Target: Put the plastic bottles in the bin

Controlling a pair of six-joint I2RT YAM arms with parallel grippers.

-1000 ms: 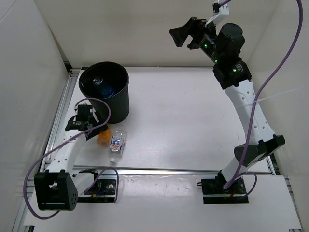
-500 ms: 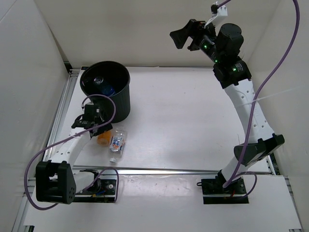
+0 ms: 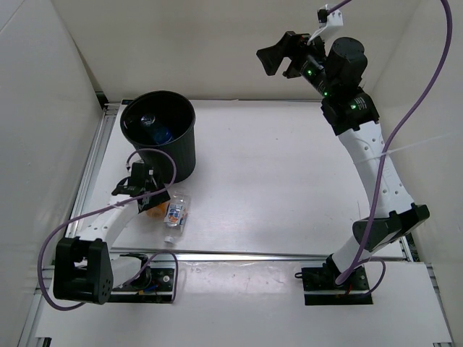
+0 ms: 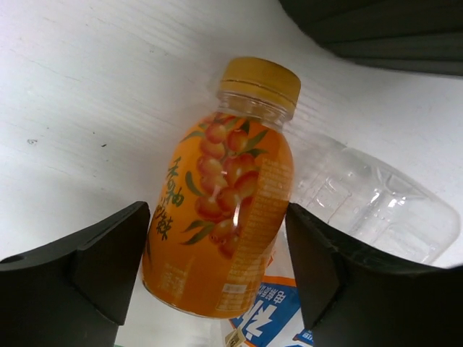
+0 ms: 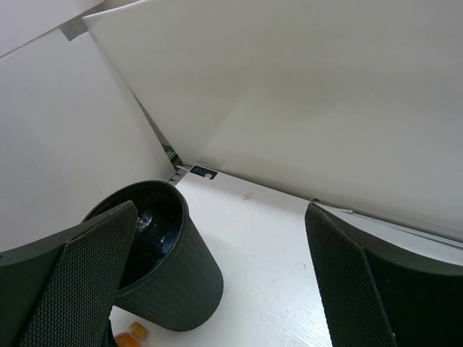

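The orange bottle (image 4: 221,210) lies on the table between the open fingers of my left gripper (image 4: 217,242), its cap pointing toward the bin (image 4: 376,29). The jaws straddle its body, with a gap on the right side. The clear bottle with the white-blue-red label (image 4: 362,206) lies right beside it. From above, my left gripper (image 3: 145,189) covers most of the orange bottle (image 3: 152,211), next to the labelled bottle (image 3: 174,215) and in front of the black bin (image 3: 158,141). One bottle lies inside the bin: a clear one (image 3: 148,120) with a blue label (image 3: 160,134). My right gripper (image 3: 278,52) is open, empty and raised high.
White walls close in the table on the left, back and right. A metal rail (image 3: 90,173) runs along the left edge beside the bin. The right wrist view looks down on the bin (image 5: 166,282) from far off.
My left gripper has moved right and toward the near edge, down over the orange bottle, which now lies between its fingers. The right arm has shifted only slightly.
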